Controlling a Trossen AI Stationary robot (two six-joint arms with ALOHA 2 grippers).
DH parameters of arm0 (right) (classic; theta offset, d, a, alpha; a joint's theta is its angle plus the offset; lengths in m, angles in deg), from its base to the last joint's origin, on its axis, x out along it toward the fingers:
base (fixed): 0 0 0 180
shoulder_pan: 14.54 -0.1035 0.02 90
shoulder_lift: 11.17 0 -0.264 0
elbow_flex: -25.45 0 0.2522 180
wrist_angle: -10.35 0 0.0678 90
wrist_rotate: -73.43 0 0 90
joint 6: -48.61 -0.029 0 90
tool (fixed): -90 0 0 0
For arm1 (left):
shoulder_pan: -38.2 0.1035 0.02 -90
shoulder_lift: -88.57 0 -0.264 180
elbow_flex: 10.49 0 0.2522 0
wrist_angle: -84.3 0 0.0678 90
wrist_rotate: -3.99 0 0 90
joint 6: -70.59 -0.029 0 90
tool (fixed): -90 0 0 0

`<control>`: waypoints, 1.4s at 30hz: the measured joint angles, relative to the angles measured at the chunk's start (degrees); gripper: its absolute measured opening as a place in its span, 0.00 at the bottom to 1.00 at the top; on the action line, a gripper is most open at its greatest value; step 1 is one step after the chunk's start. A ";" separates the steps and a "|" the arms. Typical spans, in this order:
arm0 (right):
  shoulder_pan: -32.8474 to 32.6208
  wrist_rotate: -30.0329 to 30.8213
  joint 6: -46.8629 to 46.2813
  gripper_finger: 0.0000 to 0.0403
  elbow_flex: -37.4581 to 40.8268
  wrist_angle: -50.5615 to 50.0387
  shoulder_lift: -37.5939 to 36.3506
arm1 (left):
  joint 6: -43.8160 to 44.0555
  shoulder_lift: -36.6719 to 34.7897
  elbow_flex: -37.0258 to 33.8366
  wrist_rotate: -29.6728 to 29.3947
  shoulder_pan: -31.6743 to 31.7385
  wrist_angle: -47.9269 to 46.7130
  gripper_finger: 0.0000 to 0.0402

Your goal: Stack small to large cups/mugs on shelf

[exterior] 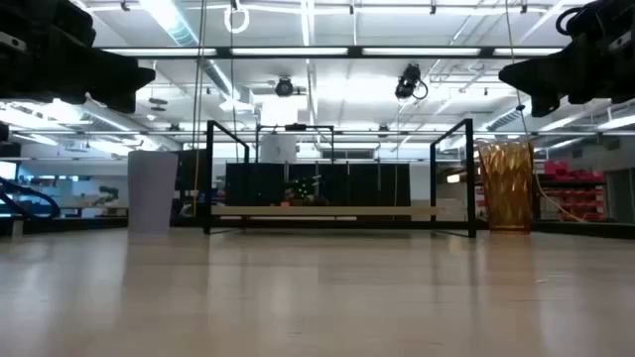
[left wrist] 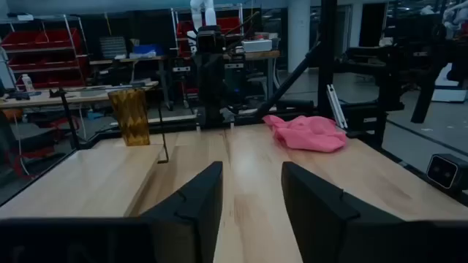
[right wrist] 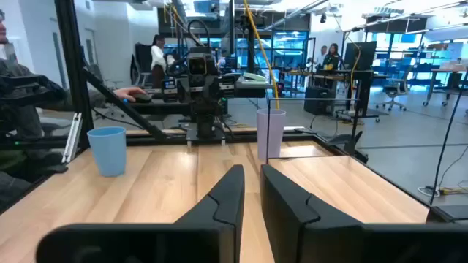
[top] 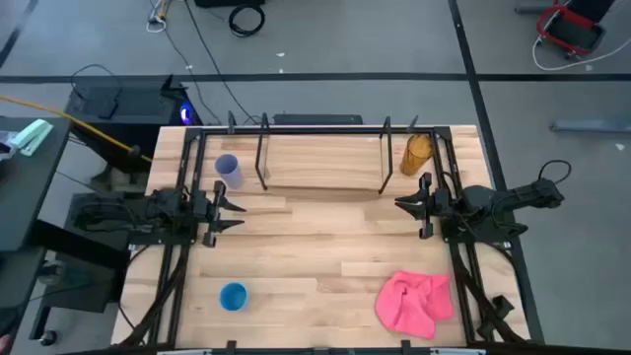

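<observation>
Three cups (top: 228, 170), apart from left gripper (top: 232, 209)

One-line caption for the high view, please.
Both arms wait apart; lavender cup and amber cup flank the shelf.

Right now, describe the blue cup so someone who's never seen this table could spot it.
Start at the wooden table and go to its front edge, on the left arm's side. The blue cup stands there alone, away from the shelf; it is the shortest cup and the only bright blue one.
</observation>
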 joint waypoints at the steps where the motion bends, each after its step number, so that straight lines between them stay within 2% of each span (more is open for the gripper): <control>1: 0.00 0.02 0.00 0.13 0.00 0.00 0.00 | -0.02 0.00 -0.01 0.00 0.00 0.01 0.38; 42: 0.00 0.02 0.00 0.13 0.00 -0.01 -0.01 | -0.02 0.00 0.01 0.00 0.00 0.01 0.38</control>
